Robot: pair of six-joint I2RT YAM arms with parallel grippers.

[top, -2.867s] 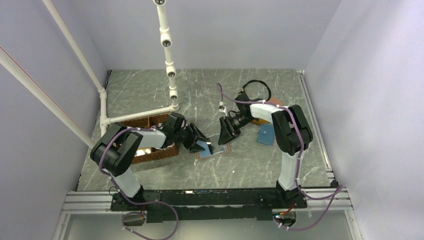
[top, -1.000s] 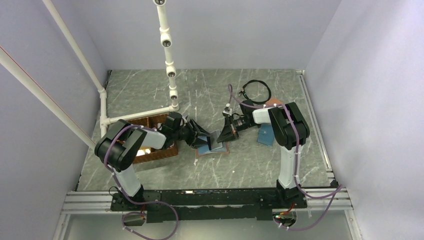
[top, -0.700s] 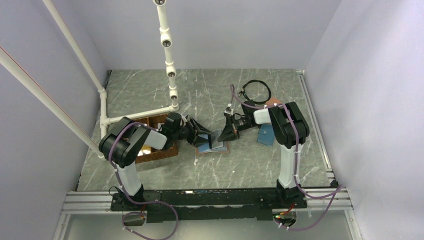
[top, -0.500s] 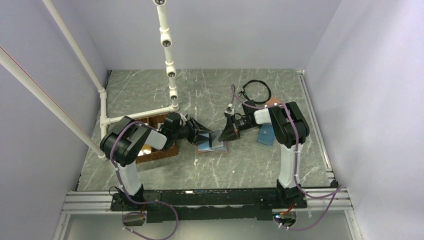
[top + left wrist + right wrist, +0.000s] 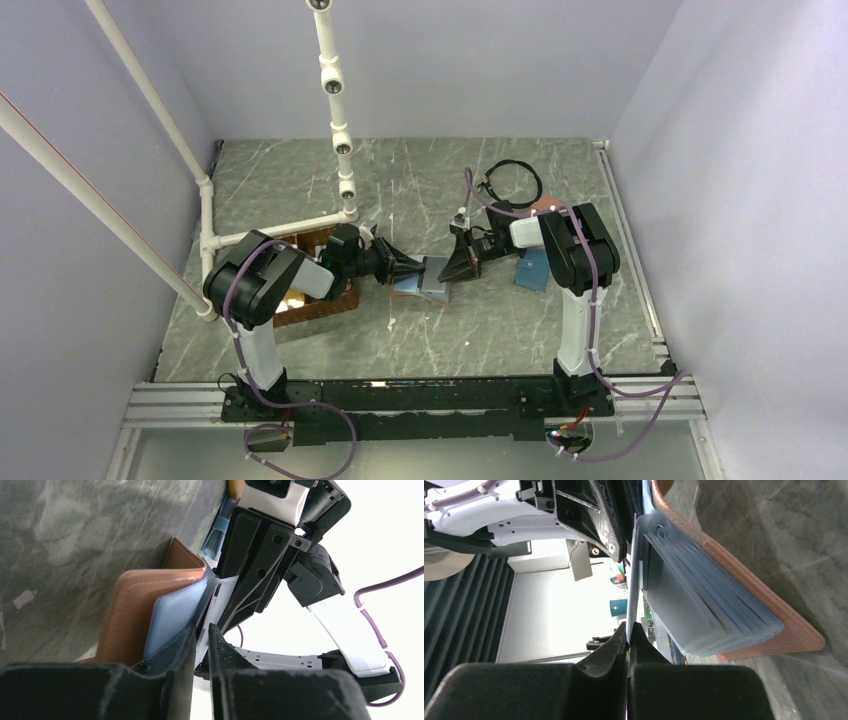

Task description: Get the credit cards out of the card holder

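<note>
1. Top view: a dark grey marbled table [image 5: 450,335] floors a booth with pale lavender walls [image 5: 450,70]. A white pipe frame [image 5: 338,140] stands at the left rear, and a wicker basket [image 5: 322,302] sits beside the left arm. The card holder [image 5: 425,290] sits near the middle of the table, between the left gripper [image 5: 408,270] and the right gripper [image 5: 453,267], which meet nose to nose over it. A teal-blue wallet [image 5: 532,268] lies partly under the right arm, with a black cable loop [image 5: 515,180] behind. Both grippers' fingers can be made out from here.
2. Left wrist: marbled surface fills the upper left, and white glare washes out the room on the right. The holder's salmon cover stands tilted with a light-blue pocket against it. A pale credit card [image 5: 223,591] is just beyond, against the right gripper's black fingers. The left fingers stand nearly together with a thin slit between them. They hide the lower pocket and card, so I cannot tell whether they pinch anything.
3. Right wrist: the table shows at right and a blurred room at left. The right fingers are pressed together on the card, which is seen edge-on as a thin line. Its far end runs up beside the left gripper and is lost there.
</note>
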